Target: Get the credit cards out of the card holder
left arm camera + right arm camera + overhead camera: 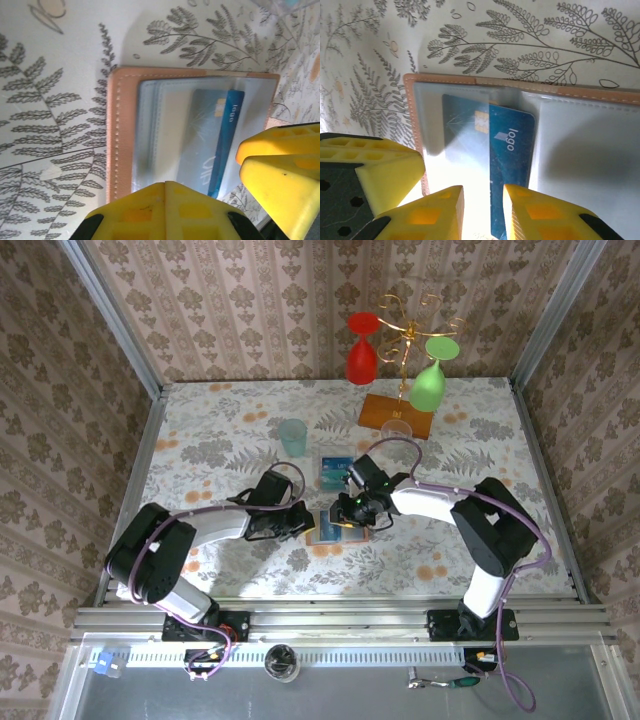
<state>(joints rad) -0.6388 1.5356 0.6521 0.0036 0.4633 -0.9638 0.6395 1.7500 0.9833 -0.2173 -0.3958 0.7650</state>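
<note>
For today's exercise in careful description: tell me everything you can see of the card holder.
The card holder lies open and flat on the floral tablecloth. Its outside is tan-orange and leather-like, with pale stitching; inside are greyish translucent pockets. A blue card pokes partway out of one pocket. The left gripper, shut, seems to press on its edge; the right gripper, jaws apart, straddles the card's edge.

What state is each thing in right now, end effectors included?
Card holder: open, flat on the table.
Blue card: partly slid out of its pocket.
Loose cards: out, lying beyond the holder.
Left end effector: shut, at the holder's edge.
Right end effector: jaws slightly apart over the blue card.
Tumbler: upright.
Red glass: hanging upside down on the rack.
Green glass: hanging upside down too.
</note>
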